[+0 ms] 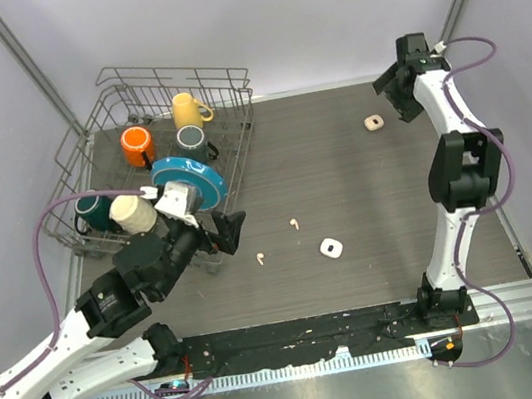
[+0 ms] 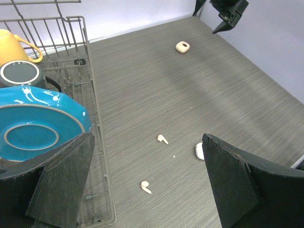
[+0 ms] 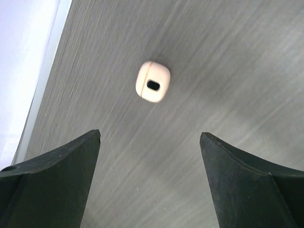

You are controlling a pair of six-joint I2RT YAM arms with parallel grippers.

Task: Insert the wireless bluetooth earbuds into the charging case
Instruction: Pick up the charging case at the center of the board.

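Two white earbuds lie loose on the dark table, one a little behind the other; no other earbuds show. A white charging case sits right of them, and a second case lies far right. My left gripper is open and empty, just left of the earbuds. In the left wrist view both earbuds lie between its fingers, with the near case half hidden. My right gripper is open and empty above the far case.
A wire dish rack stands at the back left, holding a blue plate and orange, yellow, teal and cream mugs. The rack's edge runs close beside my left gripper. Walls enclose the table.
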